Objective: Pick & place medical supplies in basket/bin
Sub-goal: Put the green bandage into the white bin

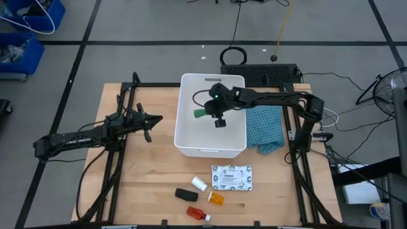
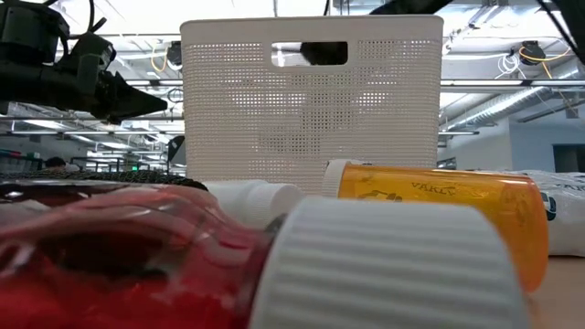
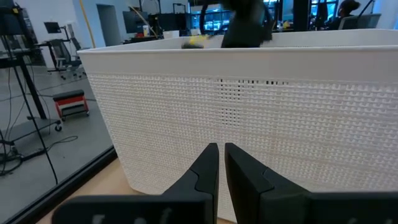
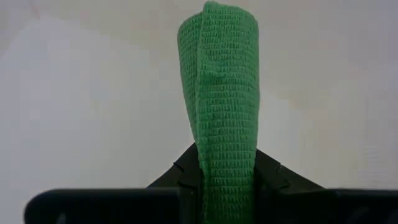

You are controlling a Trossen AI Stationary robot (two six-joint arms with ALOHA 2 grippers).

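Tabletop: a pale wooden surface; the overhead view alone showed all of it, with both arms reaching in from its sides.
Tub: a large white plastic tub stood near the middle of the tabletop; the low view showed its perforated wall and handle slot.
Cloth: a teal-blue cloth lay just beside the tub, on the right arm's side, seen only from overhead.
Right claw: hung over the tub's inside, pinching a green roll; the right wrist view showed the knitted weave squeezed between the two dark fingers against the white tub floor, while overhead only a green end stuck out.
Left claw: pressed together with only a thin gap, gripping nothing, pointed at the tub's outer wall; overhead it sat well apart from the loose items.
Packet: a flat white printed packet lay on the tabletop in front of the tub.
Red bottle: lay on its side nearest the tabletop edge; in the low view it and its white cap filled the foreground.
Black block: lay beside the small white cylinder.
Orange vial: lay on its side between packet and red bottle.
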